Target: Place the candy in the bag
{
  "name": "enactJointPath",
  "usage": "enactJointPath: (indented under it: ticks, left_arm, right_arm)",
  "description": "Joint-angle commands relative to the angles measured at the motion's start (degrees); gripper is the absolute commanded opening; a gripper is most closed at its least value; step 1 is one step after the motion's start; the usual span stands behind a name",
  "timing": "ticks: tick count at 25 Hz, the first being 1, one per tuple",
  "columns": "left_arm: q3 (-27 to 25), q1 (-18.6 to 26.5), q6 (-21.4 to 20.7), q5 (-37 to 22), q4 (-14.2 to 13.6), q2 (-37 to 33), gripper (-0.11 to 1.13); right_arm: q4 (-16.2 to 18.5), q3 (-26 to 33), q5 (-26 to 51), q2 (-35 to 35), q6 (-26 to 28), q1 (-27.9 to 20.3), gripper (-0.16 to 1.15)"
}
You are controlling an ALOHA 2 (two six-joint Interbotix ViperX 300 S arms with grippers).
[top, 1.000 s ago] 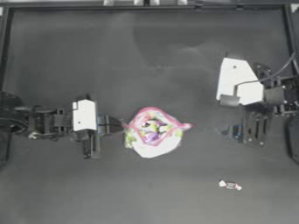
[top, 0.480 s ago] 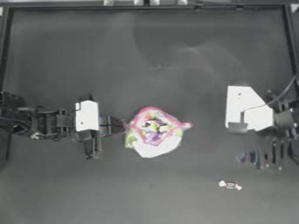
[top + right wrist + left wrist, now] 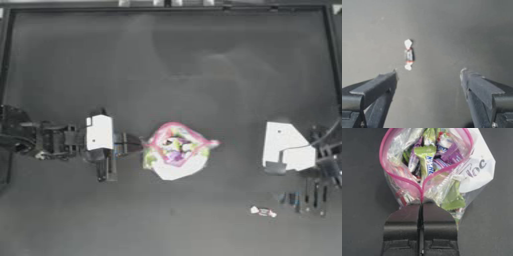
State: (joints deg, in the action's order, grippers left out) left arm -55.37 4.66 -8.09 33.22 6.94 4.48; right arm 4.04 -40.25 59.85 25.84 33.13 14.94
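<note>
Left tool point(image 3: 421, 203) is pressed together, pinching the pink seal strip of the bag point(image 3: 175, 150) at mid-surface. Right tool point(image 3: 428, 75) is spread, near the candy point(image 3: 263, 212), which lies on the surface point(image 3: 167, 65) well apart from the bag.

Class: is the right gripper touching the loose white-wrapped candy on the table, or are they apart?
Apart. The right wrist view shows the candy lying on bare table ahead of the open right gripper, with dark surface between it and both fingertips.
</note>
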Motion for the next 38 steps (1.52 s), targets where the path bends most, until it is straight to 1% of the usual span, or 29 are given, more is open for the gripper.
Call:
enactJointPath:
  ticks: [1, 11, 17, 23, 27, 30, 33, 36, 38]
  left_arm:
    - [0.97, 0.00, 0.00, 0.35, 0.00, -1.14, 0.03]
    - [1.05, 0.00, 0.00, 0.26, -0.09, -1.14, 0.03]
    - [1.05, 0.00, 0.00, 0.35, 0.00, -1.05, 0.03]
    - [1.05, -0.09, 0.00, 0.35, -0.09, -1.05, 0.03]
    - [1.05, 0.00, 0.00, 0.26, -0.09, -1.05, 0.03]
    - [1.05, 0.00, -0.09, 0.35, -0.09, -1.05, 0.03]
    - [1.05, -0.09, -0.09, 0.26, -0.09, -0.97, 0.03]
    - [1.05, 0.00, 0.00, 0.35, -0.09, -0.97, 0.03]
    - [1.05, 0.00, 0.00, 0.35, -0.09, -0.97, 0.03]
  right_arm:
    - [0.35, -1.05, -2.90, -0.53, 2.02, 1.49, 1.01]
    - [-0.26, -4.48, -10.46, -5.27, 4.39, 3.78, 1.01]
    - [-0.09, -4.66, -11.95, -9.40, 6.42, 5.80, 1.01]
    - [0.26, -4.75, -15.38, -12.92, 7.47, 6.59, 1.01]
    - [0.35, -4.92, -16.17, -15.29, 8.26, 7.21, 1.01]
    - [0.35, -5.19, -16.61, -16.44, 8.79, 7.47, 1.01]
    - [0.35, -6.42, -18.81, -16.79, 9.23, 7.47, 1.01]
    - [1.32, -7.73, -21.09, -16.79, 10.28, 7.47, 1.01]
    - [2.64, -8.26, -22.06, -16.88, 11.51, 7.56, 1.01]
